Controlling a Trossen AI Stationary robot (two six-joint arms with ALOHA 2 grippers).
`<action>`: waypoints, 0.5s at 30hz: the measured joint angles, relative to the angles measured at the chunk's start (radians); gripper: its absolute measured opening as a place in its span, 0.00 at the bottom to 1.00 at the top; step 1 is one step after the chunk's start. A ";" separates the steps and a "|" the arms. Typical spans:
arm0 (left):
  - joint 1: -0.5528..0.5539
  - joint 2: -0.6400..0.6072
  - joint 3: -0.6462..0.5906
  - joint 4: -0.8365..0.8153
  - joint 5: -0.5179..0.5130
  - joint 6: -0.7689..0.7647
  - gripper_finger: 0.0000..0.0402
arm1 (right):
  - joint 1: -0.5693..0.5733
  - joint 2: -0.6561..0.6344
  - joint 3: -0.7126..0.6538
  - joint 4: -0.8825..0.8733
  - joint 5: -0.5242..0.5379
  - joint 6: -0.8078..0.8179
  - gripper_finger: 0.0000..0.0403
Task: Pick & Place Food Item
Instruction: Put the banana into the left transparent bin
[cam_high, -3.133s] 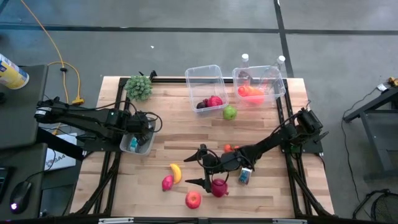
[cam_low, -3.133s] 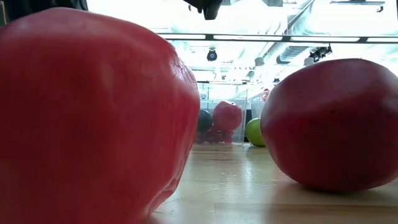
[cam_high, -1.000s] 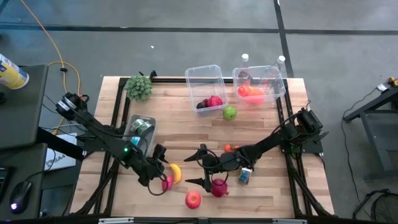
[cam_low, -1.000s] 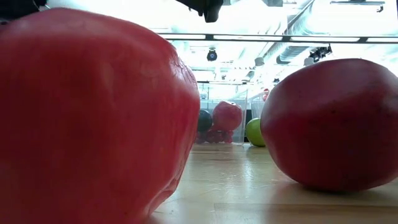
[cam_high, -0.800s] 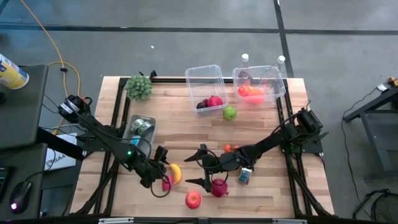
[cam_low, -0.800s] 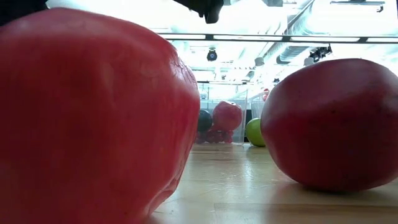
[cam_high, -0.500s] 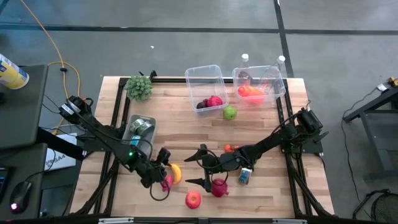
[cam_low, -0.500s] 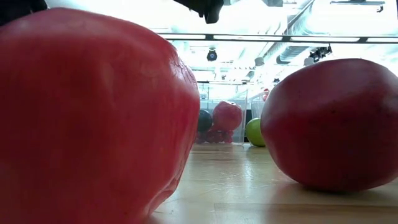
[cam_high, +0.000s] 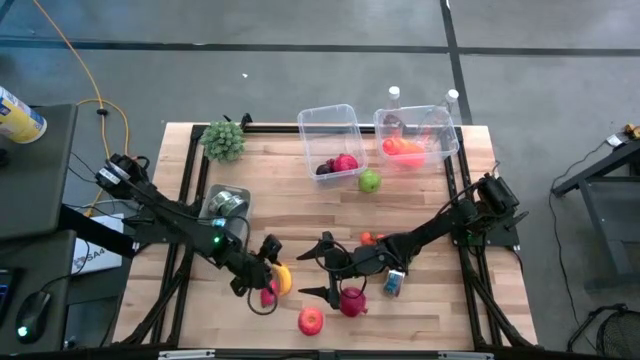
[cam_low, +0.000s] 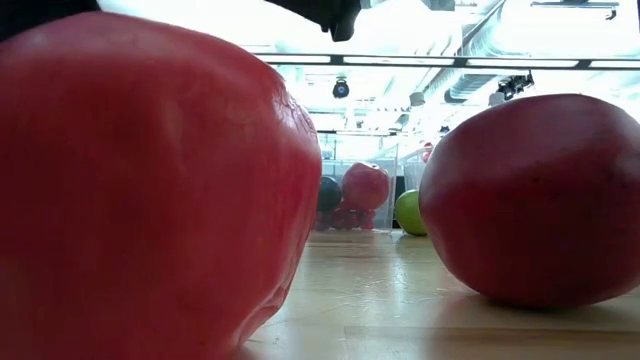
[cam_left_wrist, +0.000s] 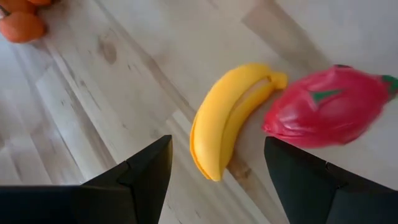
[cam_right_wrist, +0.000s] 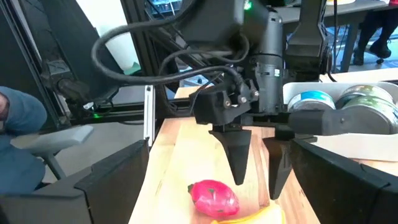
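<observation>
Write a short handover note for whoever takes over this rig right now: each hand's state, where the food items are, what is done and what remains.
Left hand: open, above the banana and the pink dragon fruit, holding nothing.
Right hand: open, empty, waiting mid-table beside the dark red fruit.
Done: red fruit lies in the left clear bin; orange items in the right clear bin.
Left: banana, dragon fruit, red apple, dark red fruit, green apple and a small orange piece all lie on the table. Banana looks the likely next pick.
</observation>
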 joint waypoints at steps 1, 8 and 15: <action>0.010 0.007 0.000 0.002 0.007 0.001 0.61 | 0.000 0.000 0.000 0.000 0.000 0.000 0.93; 0.055 0.109 0.000 0.048 0.124 0.048 0.61 | 0.000 0.000 0.000 -0.001 0.000 0.000 0.93; 0.101 0.130 0.000 0.049 0.198 0.070 0.61 | -0.004 0.000 0.000 0.000 0.000 0.000 0.93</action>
